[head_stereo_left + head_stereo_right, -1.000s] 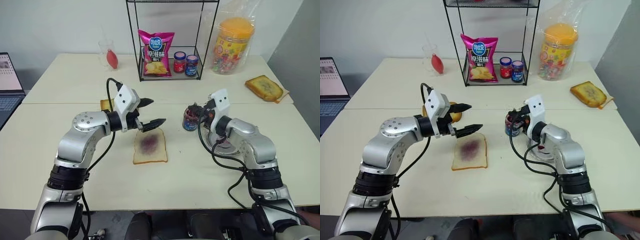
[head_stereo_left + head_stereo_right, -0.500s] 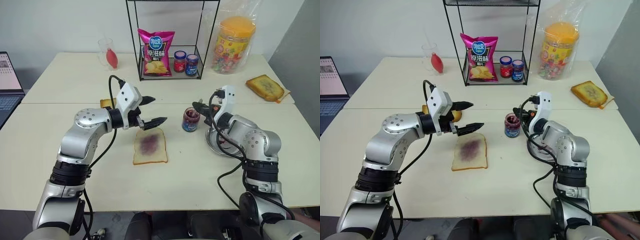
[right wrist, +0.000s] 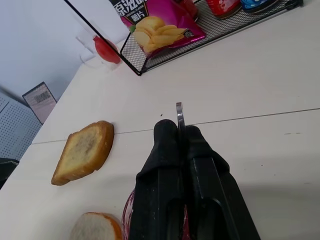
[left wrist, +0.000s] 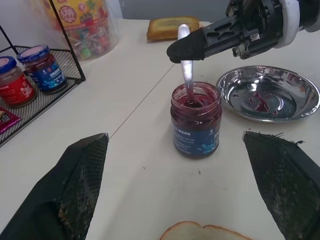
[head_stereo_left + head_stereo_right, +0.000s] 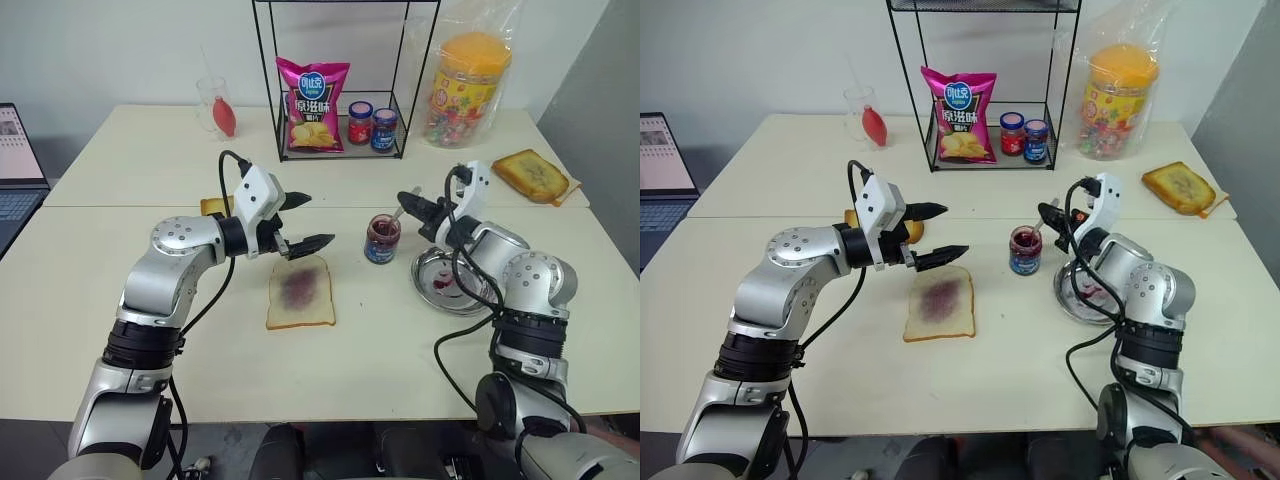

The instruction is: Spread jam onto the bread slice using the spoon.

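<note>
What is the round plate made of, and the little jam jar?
The round plate looks like shiny steel: it is silvery and mirrors the light. The jam jar seems to be clear glass, since the dark jam shows through its wall above a blue label.

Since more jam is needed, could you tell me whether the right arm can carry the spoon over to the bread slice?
Probably yes: the right gripper is shut on the spoon, but the open left gripper hangs over the bread slice.
</note>
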Action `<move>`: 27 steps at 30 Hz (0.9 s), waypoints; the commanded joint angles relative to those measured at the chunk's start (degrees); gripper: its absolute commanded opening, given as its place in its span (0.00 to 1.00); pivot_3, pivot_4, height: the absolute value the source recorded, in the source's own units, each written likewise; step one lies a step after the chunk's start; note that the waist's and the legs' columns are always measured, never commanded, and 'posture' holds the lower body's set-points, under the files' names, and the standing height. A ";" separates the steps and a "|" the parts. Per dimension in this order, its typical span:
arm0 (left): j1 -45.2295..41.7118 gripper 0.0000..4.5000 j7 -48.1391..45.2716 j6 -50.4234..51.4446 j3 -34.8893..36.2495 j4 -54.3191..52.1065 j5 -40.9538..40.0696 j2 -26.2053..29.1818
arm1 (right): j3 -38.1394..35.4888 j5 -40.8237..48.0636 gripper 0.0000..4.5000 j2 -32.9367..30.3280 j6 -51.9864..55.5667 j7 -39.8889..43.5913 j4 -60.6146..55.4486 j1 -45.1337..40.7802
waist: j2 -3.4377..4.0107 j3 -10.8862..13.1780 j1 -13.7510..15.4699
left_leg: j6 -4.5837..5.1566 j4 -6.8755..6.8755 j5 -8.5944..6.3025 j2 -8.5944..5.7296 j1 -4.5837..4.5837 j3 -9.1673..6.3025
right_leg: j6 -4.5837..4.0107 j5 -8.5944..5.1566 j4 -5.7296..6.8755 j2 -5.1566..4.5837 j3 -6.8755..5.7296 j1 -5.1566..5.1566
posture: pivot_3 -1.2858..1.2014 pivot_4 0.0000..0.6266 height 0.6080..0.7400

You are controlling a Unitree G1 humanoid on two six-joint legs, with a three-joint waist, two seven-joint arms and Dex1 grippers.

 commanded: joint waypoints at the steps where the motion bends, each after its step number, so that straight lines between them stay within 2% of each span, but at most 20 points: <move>1: -1.53 1.00 -0.62 -1.55 0.04 -0.56 0.09 0.00 | -0.50 1.72 0.01 -0.55 -0.35 -0.78 -2.64 -1.30 | 0.00 0.00 0.01 | 0.00 0.00 0.00 0.00 0.00 0.00 | 0.00 0.00 0.00 0.00 0.00 0.00 | 0.52 0.24 1.00; 13: -1.17 1.00 -1.17 -1.65 -0.04 -0.94 -0.19 0.08 | -1.76 5.60 0.01 0.39 -0.13 -4.19 -3.09 -2.21 | 0.00 0.00 -0.02 | 0.00 -0.01 0.00 0.00 -0.01 0.00 | 0.00 0.00 -0.01 0.00 0.00 -0.02 | 0.52 0.24 1.00; 27: -1.37 1.00 -1.60 -1.86 -0.06 -0.81 -0.24 0.15 | 1.25 5.28 0.01 -2.98 -1.20 -3.68 -4.19 -2.40 | 0.00 0.00 -0.01 | 0.00 -0.02 0.00 0.00 -0.03 0.02 | 0.02 -0.01 -0.02 0.00 0.02 -0.05 | 0.52 0.24 1.00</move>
